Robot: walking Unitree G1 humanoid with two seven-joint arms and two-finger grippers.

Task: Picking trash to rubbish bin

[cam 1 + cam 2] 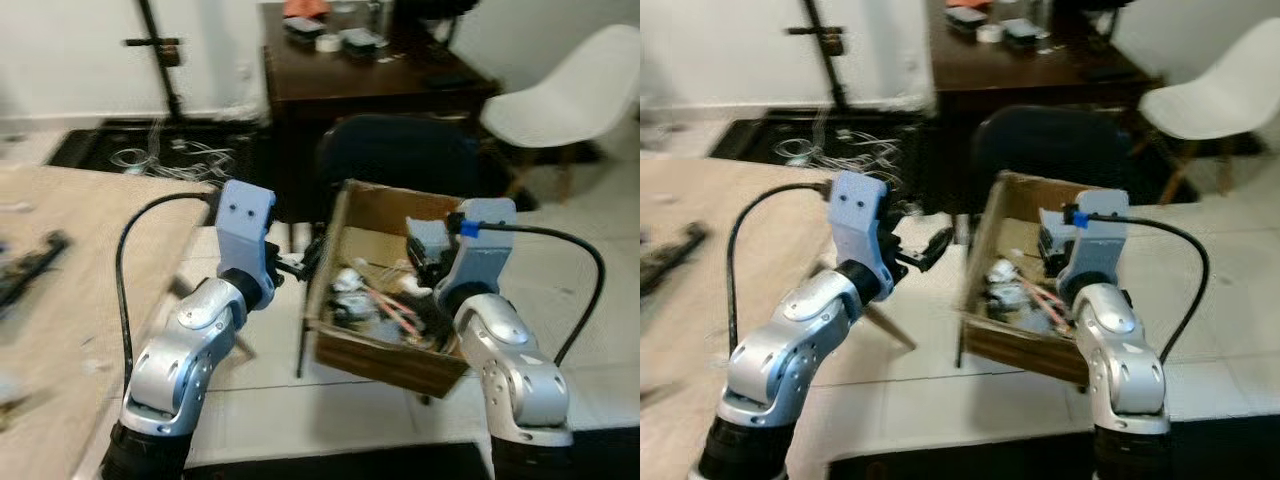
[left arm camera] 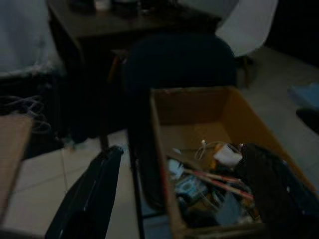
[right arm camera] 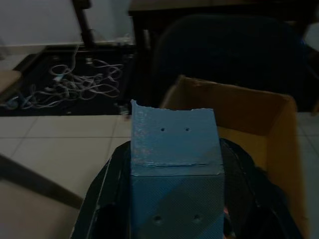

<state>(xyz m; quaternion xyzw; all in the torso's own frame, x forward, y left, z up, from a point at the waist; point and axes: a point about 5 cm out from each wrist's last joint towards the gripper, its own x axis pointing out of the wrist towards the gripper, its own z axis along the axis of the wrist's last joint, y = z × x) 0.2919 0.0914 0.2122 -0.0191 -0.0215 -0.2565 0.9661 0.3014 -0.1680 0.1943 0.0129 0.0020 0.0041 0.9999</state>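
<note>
Floor: pale tiles (image 1: 250,385) with dark grout lines. Far wall white (image 1: 70,50). Dark wooden desk (image 1: 380,85) against it, small items on top, blurred. Dark chair (image 1: 400,150) near desk; white shell chair (image 1: 565,95) far right. Light wooden tabletop (image 1: 60,300) near left. Black mat (image 1: 150,150) with tangled pale cables (image 1: 190,155), far left.

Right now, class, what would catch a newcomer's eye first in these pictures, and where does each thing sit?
The open cardboard box on the seat of a dark chair, straight ahead, with mixed trash in its bottom. The robot's two silver arms reach toward it: the left gripper just outside the box's left wall, the right gripper over the box's inside. Behind stand a brown desk and, to the right, a white chair.
</note>
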